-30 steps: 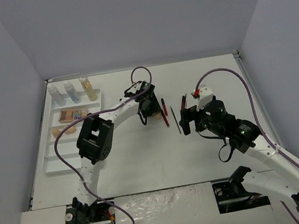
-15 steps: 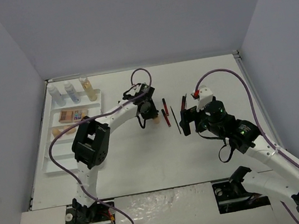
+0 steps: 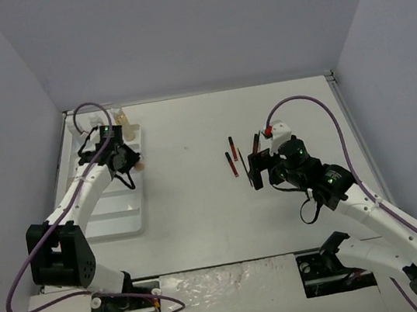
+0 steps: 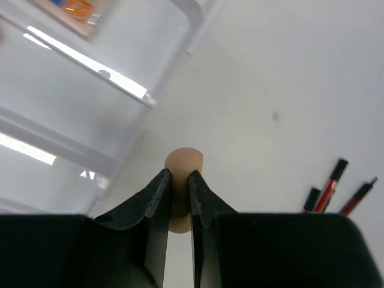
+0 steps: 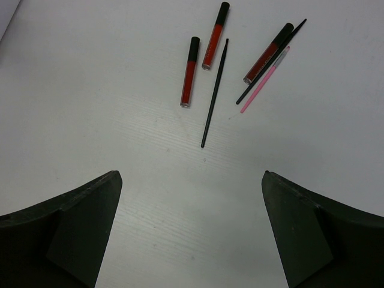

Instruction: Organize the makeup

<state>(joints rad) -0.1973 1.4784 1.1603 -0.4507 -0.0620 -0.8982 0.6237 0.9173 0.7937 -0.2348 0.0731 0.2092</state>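
Clamping a peach egg-shaped sponge [image 4: 183, 161] between its near-shut fingers, the left gripper [image 4: 180, 175] hangs at the right edge of the white tray [image 4: 126, 54]; the right gripper [image 5: 191, 177] stands spread wide, holding nothing, above the table [image 5: 90, 120]; just beyond it three red tubes [image 5: 191, 72], a thin black brush [image 5: 214, 93] and a pink stick [image 5: 264, 81] lie close together.
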